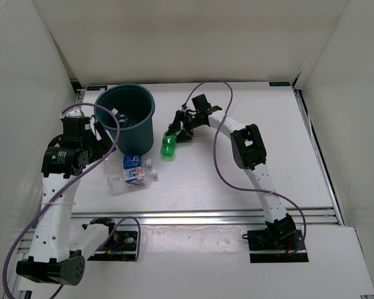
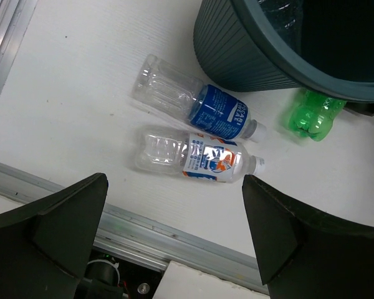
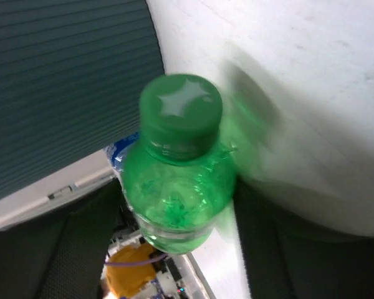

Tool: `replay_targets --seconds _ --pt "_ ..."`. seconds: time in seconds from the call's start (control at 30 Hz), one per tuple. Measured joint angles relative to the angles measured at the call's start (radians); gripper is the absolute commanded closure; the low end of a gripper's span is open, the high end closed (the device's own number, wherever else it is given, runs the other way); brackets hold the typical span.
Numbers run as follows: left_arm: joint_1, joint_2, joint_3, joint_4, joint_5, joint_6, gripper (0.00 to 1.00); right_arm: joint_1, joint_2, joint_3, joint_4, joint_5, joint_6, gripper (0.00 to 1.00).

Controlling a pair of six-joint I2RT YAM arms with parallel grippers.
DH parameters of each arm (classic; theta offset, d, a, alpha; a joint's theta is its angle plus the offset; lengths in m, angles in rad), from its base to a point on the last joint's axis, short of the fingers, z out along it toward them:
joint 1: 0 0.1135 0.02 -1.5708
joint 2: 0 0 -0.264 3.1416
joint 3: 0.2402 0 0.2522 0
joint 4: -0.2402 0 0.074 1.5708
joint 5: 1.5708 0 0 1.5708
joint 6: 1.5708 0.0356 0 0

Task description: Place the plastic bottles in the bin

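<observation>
A dark teal round plastic bin (image 1: 141,132) with a ribbed wall and a rolled rim stands upright at the far left of the white counter (image 1: 193,190). Something clear lies inside it, too dim to make out. Just to the right of the bin lies a translucent green plastic bottle (image 1: 167,148) with a green cap. In the right wrist view the right arm's fingers (image 3: 287,249) press against both sides of its body and hold it, its cap pointing up toward the camera and the bin wall close beside it. I cannot tell whether the bottle is still touching the counter. In front of the bin, two more bottles lie on their sides, nearly parallel and just beside each other, with their caps pointing the same way. One is a clear plastic bottle with a blue label (image 2: 202,104), the nearer of the two to the bin. The other is a clear plastic bottle with a white, blue and orange label (image 2: 196,156), closer to the metal rail (image 2: 81,199) at the counter's near edge. The left arm's fingers (image 2: 56,227) hang above these two bottles, spread wide and holding nothing, beside the bin's left wall.
</observation>
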Motion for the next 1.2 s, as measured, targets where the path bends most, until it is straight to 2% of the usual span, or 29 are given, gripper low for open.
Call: replay_targets --seconds 0.07,0.2,0.43,0.6,0.77,0.87,0.93,1.07,1.13,1.17,1.2 --pt "0.0 0.0 0.0 -0.011 -0.008 0.002 0.0 0.0 0.0 -0.023 0.009 -0.006 -0.004 0.55" --pt "0.0 -0.01 0.0 -0.014 -0.026 0.002 0.0 -0.009 -0.058 -0.091 -0.02 0.01 -0.045 0.63" --pt "0.0 -0.062 -0.005 0.01 -0.066 -0.014 0.0 -0.043 -0.29 -0.127 -0.182 0.174 -0.145 0.69" --pt "0.0 -0.128 -0.067 0.055 -0.083 -0.023 0.0 -0.057 -0.469 0.084 -0.124 0.285 -0.103 0.71" --pt "0.0 -0.143 -0.084 0.055 -0.073 -0.008 0.0 -0.029 -0.556 0.263 0.1 0.388 -0.027 0.71" --pt "0.0 -0.125 -0.072 0.043 -0.047 0.022 0.0 0.016 -0.542 0.314 0.215 0.436 0.005 0.66" --pt "0.0 -0.1 -0.045 0.028 -0.028 0.048 0.0 0.057 -0.501 0.338 0.282 0.467 0.02 0.65" --pt "0.0 -0.052 0.04 0.005 -0.016 0.1 0.0 0.129 -0.39 0.344 0.354 0.505 0.027 0.55" --pt "0.0 -0.031 0.094 -0.002 -0.012 0.126 0.0 0.158 -0.329 0.342 0.355 0.502 0.033 0.38" --pt "0.0 -0.022 0.124 -0.002 -0.01 0.139 0.0 0.171 -0.302 0.333 0.344 0.496 0.037 0.25" --pt "0.0 -0.015 0.144 0.001 -0.01 0.146 0.0 0.178 -0.284 0.327 0.323 0.485 0.04 0.02"
